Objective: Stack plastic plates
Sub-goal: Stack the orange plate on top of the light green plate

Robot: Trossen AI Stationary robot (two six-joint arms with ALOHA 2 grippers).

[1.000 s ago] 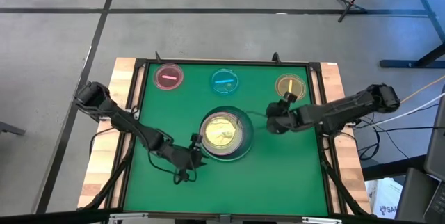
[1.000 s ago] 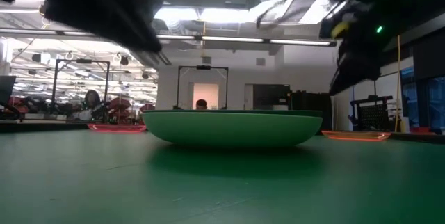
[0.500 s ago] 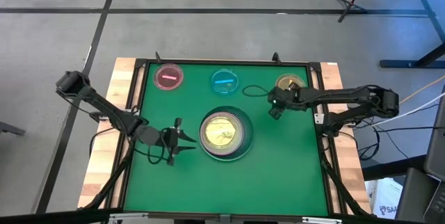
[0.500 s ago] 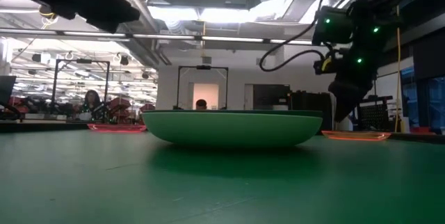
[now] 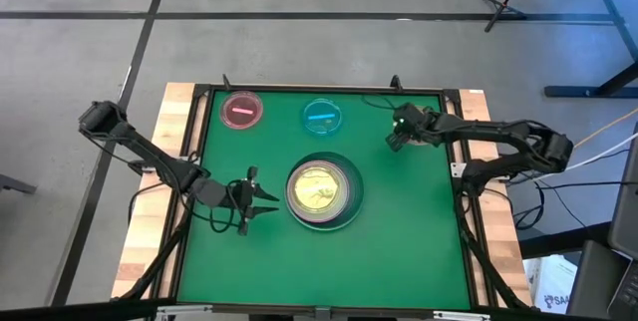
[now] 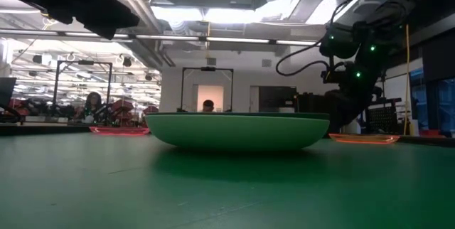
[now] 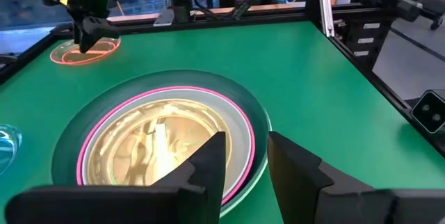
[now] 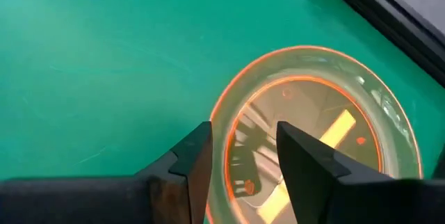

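Note:
A stack of plates rests on the table's middle: a dark green large plate lowest, a pink-rimmed one in it, an amber-tinted one on top. Three small translucent plates lie flat along the far edge: pink, blue and amber. My left gripper is open, just left of the stack. My right gripper is open over the amber plate and hides it in the high view. One finger stands outside the plate's rim and one over its inside. My right gripper comes from above at the amber plate's rim on the side toward the table's middle. Its fingers straddle that rim. I cannot tell whether they touch it. The plate lies flat on the table.
Green mat lies bare near and right of the stack. A black frame edges the mat, with wooden table borders outside it. In the low view the stack stands in front, the amber plate to its right.
My left gripper has drawn back from the stack's left rim toward the table's left edge, then stayed still. My right gripper has moved from beside the stack's right side toward the far edge, ending over the amber plate. The plates have not moved.

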